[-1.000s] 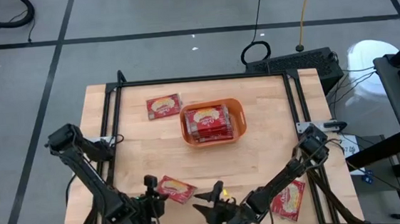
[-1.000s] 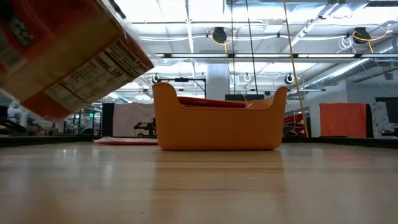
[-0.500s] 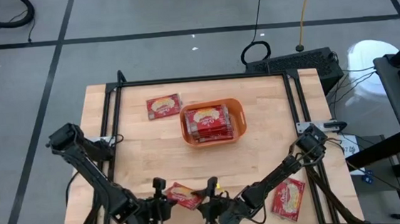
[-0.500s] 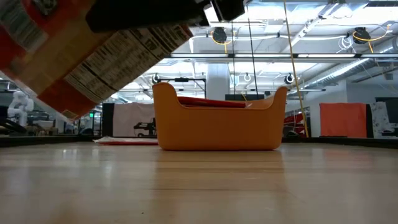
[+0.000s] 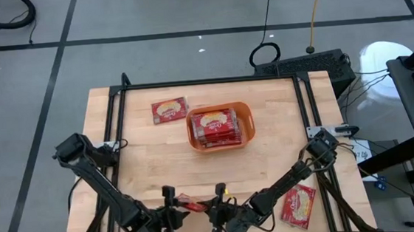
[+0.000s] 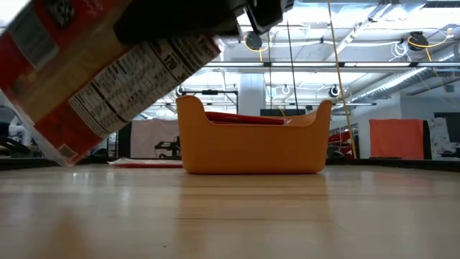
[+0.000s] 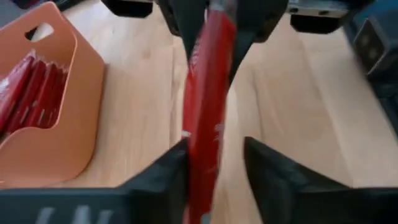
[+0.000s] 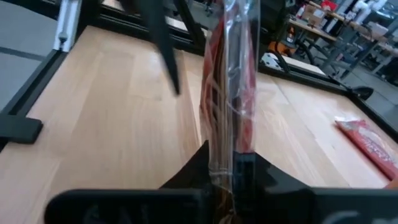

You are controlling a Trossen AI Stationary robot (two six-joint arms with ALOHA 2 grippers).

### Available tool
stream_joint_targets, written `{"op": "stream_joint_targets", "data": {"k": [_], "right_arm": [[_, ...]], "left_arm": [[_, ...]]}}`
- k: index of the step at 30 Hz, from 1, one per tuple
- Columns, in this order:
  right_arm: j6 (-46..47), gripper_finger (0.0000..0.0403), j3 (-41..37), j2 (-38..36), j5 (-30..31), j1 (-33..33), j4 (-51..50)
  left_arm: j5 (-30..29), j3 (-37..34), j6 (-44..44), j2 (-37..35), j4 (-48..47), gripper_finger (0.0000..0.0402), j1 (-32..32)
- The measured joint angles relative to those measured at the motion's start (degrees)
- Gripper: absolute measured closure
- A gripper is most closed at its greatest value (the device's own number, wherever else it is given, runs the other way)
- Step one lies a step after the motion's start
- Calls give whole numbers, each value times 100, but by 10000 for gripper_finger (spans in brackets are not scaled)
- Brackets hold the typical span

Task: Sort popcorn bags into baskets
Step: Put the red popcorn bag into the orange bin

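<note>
Red flat plastic popcorn packet (image 5: 189, 202) hangs edge-on near the table's front edge, pinched in my right gripper (image 5: 218, 204); my left gripper (image 7: 214, 158) stands parted around it. I should clear left before carrying it to the orange plastic bin (image 5: 246, 117).

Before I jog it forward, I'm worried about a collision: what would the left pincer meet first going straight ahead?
The red popcorn bag standing edge-on between its fingers, then the right pincer clamping the bag's far end. The orange basket sits off to one side.

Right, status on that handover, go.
Right gripper shut on popcorn bag, held off the table's near edge. Left gripper open around the same bag. Orange basket already holds bags. Nothing in the way.
</note>
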Motion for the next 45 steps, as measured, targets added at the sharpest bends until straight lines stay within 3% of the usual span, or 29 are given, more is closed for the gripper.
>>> {"op": "stream_joint_targets", "data": {"k": [4,8,12,19,25,29,35,38,41,45], "right_arm": [[60,378,0,0,-3,-13,-39],[63,386,0,0,0,-13,-57],[63,385,0,0,7,-13,-84],[235,384,2,0,14,-55,-181],[247,383,2,0,-6,-62,-161],[269,383,0,0,-7,-67,-180],[323,383,0,0,0,-62,-164],[321,383,0,0,0,-58,-139],[321,383,2,-4,0,-61,-124],[319,383,2,-4,22,-61,-152]], "left_arm": [[-31,0,-14,304,-22,187,76],[-125,0,-92,394,-66,170,161],[-375,0,11,392,-62,200,175],[-297,0,103,193,-86,295,114],[-298,2,108,123,-227,351,75],[-147,11,-58,136,-342,348,165],[40,11,-219,148,-398,269,187],[141,9,-237,156,-434,248,209],[125,9,-241,156,-477,261,269],[112,6,-129,156,-473,317,324]]}}
